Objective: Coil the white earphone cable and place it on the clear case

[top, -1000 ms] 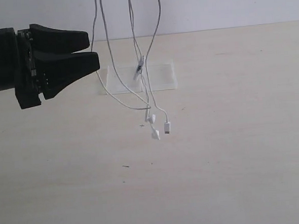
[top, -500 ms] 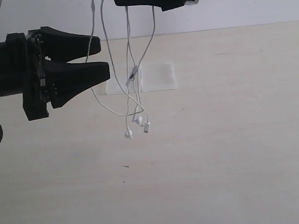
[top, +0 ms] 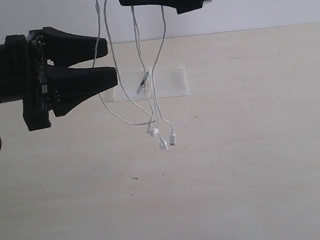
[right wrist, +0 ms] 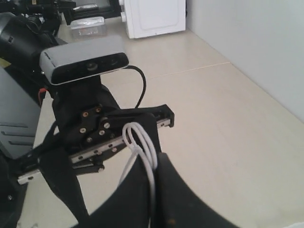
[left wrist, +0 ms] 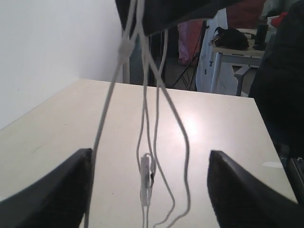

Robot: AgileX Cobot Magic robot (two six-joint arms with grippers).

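Observation:
The white earphone cable (top: 158,106) hangs in several strands from my right gripper (top: 147,2) at the top of the exterior view. That gripper is shut on its looped part (right wrist: 151,154). The inline remote (top: 142,83) dangles mid-strand; two earbuds (top: 155,132) and the plug (top: 172,139) swing just above the table. The clear case (top: 171,81) lies flat on the table behind the strands. My left gripper (top: 112,60) is open, level and pointing right. One strand (left wrist: 102,128) runs beside one finger (left wrist: 57,190); the other strands and the remote (left wrist: 145,180) hang between the jaws, touching neither.
The pale wooden table (top: 233,164) runs back to a white wall (top: 267,10). The left arm's camera housing (right wrist: 85,61) sits close in front of the right gripper. Furniture stands beyond the table's far edge (left wrist: 232,52).
The right gripper came down and left into view with the cable. The left gripper moved a little right toward the strands. The earbuds and plug keep swinging, now to the right.

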